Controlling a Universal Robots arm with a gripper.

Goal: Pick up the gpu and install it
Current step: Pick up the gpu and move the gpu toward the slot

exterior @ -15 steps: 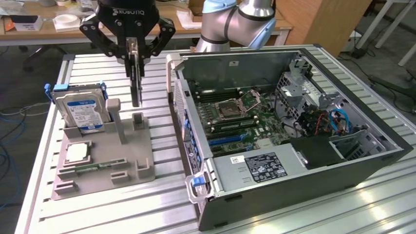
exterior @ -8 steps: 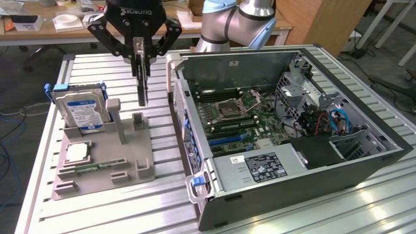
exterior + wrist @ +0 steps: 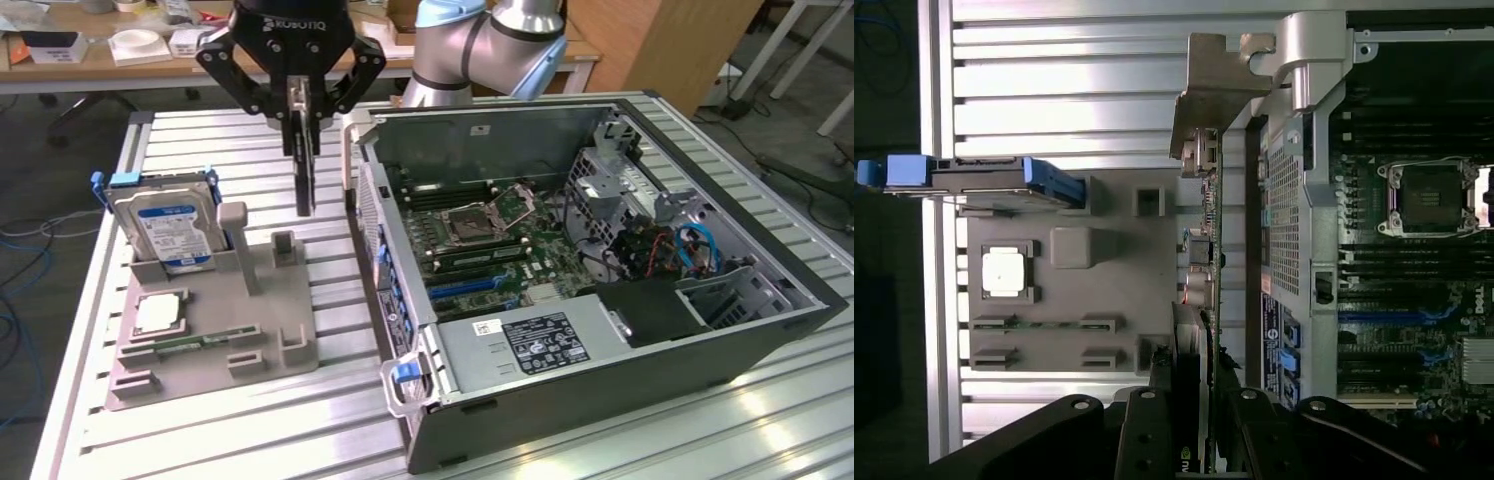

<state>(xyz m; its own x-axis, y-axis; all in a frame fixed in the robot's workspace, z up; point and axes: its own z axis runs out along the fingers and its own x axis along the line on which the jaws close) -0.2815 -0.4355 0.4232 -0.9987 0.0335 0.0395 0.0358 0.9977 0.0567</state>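
The gpu point(image 3: 304, 170) hangs edge-on and upright, a thin dark card with its lower end above the table between the grey holder and the computer case. My gripper point(image 3: 304, 100) is shut on its upper end. In the wrist view the gpu point(image 3: 1206, 250) runs away from my gripper point(image 3: 1194, 385), its green board edge and connectors showing, and its silver end bracket point(image 3: 1219, 90) is at the far end. The open computer case point(image 3: 747, 340) lies to the exterior view's right, with the motherboard point(image 3: 487, 235) and its blue slots point(image 3: 467, 285) exposed.
A grey holder point(image 3: 200, 345) on the slatted table carries a hard drive with a blue-white label point(image 3: 174, 230), a silver processor point(image 3: 158, 312) and a narrow memory stick point(image 3: 180, 345). The case's power supply point(image 3: 534, 345) sits at its near end. A cluttered desk point(image 3: 80, 50) stands behind.
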